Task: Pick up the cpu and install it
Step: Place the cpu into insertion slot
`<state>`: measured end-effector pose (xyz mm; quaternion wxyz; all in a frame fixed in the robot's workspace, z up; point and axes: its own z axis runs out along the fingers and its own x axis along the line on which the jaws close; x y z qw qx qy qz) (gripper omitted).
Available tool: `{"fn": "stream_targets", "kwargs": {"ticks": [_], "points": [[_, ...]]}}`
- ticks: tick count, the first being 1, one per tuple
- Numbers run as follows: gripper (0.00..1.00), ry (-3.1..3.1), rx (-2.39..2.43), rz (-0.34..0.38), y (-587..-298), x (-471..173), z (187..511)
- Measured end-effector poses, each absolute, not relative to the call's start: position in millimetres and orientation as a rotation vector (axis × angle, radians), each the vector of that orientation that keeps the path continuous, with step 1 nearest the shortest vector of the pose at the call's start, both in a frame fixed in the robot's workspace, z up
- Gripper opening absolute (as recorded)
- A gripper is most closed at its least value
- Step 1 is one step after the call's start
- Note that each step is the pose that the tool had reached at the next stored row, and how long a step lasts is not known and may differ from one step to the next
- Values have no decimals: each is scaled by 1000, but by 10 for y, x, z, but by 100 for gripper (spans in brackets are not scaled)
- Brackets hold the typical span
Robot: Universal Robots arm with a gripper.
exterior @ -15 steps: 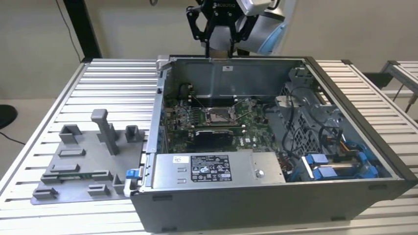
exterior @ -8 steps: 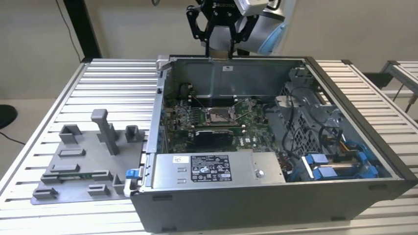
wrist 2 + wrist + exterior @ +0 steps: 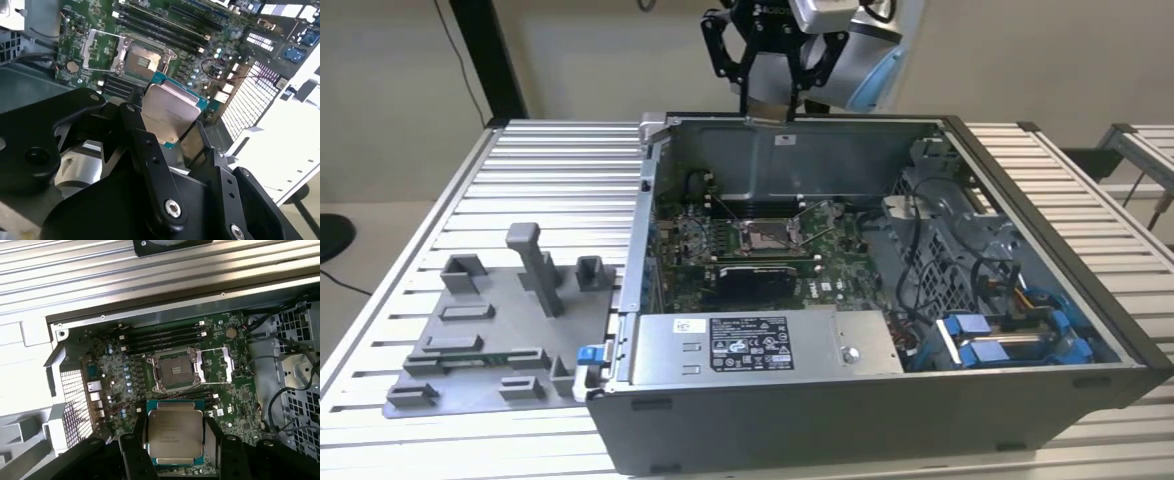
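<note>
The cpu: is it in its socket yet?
Out. The gripper holds the cpu above the motherboard; the socket lies open and empty.

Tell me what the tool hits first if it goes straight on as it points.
Probably the motherboard beside the open socket, with the held cpu touching first; nothing shows between them, though depth is unclear.

Soft, even light falls on the slatted table [image 3: 520,170] in the exterior view, leaving faint shadows, while the computer case [image 3: 854,420] is dim inside. In both wrist views a pale sheen lies on the cpu [image 3: 167,112] [image 3: 175,432], and surfaces outside the case glare white.
</note>
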<state>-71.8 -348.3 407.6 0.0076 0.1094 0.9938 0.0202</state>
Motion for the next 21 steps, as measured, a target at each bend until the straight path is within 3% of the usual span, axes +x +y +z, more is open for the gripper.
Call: {"fn": "stream_targets", "kwargs": {"ticks": [21], "points": [[0, 3008, 826, 59, -3483, -718, 4076]]}}
